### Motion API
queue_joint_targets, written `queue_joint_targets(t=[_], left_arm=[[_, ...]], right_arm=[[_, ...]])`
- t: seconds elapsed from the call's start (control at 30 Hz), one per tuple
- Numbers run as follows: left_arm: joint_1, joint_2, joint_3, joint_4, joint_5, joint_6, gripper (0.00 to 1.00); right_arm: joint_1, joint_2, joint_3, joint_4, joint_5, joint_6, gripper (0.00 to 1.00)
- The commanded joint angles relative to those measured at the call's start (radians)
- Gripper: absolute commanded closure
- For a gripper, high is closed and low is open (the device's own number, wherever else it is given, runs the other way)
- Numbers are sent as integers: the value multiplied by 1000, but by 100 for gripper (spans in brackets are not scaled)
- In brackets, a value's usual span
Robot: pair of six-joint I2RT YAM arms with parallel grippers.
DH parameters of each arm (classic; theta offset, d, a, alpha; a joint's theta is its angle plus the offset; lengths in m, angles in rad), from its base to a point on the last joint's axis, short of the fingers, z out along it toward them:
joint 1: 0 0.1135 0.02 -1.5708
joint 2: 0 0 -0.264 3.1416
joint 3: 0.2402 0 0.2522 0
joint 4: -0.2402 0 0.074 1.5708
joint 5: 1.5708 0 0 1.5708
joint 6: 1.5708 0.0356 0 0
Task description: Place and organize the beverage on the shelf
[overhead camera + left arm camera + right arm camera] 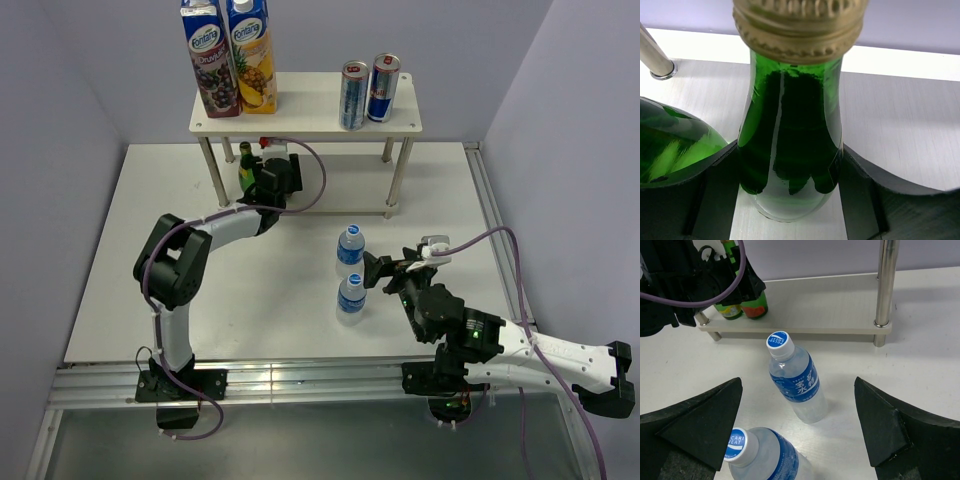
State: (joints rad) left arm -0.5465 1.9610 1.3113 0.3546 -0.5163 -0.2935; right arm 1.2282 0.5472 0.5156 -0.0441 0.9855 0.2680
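The white two-tier shelf (pixel 310 118) stands at the back. Its top board carries two juice cartons (pixel 228 55) on the left and two cans (pixel 368 90) on the right. My left gripper (pixel 264 180) reaches onto the lower board (pixel 900 125). It is shut on a green glass bottle (pixel 790 130) with a gold cap, which stands upright. A second green bottle (pixel 667 147) stands just to its left. Two water bottles (pixel 350 246) (pixel 351 296) stand on the table. My right gripper (pixel 388 266) is open and empty, just right of them. In the right wrist view they are the far bottle (pixel 796 382) and the near one (pixel 762 455).
The shelf's thin metal posts (pixel 886 285) (pixel 655 59) stand at the board corners. The lower board (pixel 820 305) is bare to the right of the green bottles. Grey walls close in the table's back and sides. A metal rail (pixel 300 385) runs along the near edge.
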Motion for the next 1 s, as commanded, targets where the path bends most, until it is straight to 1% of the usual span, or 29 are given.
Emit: queue_joint_targets(t=[0.0,0.03,0.07,0.13,0.17,0.23,0.27,0.37,0.43,0.6,0.63,0.7,0.73,0.77,0.83,0.93,0.97], left_arm=[[31,-36,22,116,-7,-12,97],[31,-34,22,109,-2,-12,93],[33,-36,19,104,5,-9,83],[33,-40,11,101,22,-15,71],[33,-48,2,99,28,-16,61],[31,-60,-20,101,38,-19,53],[28,-65,-26,101,38,-19,44],[19,-79,-55,103,42,-19,32],[14,-91,-72,101,39,-21,28],[-12,-106,-96,93,22,-16,21],[-15,-111,-101,90,19,-16,17],[-20,-114,-106,86,18,-16,15],[-21,-122,-109,84,16,-18,9],[-26,-125,-109,86,16,-15,8],[-30,-131,-110,78,6,-13,6],[-38,-143,-118,72,-1,-13,1],[-43,-146,-121,72,-2,-13,1]], right_arm=[[7,3,0,41,15,-4,0],[5,5,0,41,13,-6,0],[5,3,0,41,13,-6,0],[7,2,0,41,13,-6,0],[5,2,0,41,15,-6,0],[5,-1,0,41,15,-3,0],[7,0,0,41,16,-3,0],[7,-9,-2,41,16,0,0],[5,-9,-2,41,13,0,0],[7,-10,0,41,15,0,0],[5,-12,0,41,16,2,0],[5,-16,-2,38,16,5,0],[5,-24,-3,38,16,8,0],[5,-26,-5,36,15,8,0],[5,-33,-6,33,16,13,0],[7,-33,-8,33,16,11,0],[5,-30,-6,35,18,10,0]])
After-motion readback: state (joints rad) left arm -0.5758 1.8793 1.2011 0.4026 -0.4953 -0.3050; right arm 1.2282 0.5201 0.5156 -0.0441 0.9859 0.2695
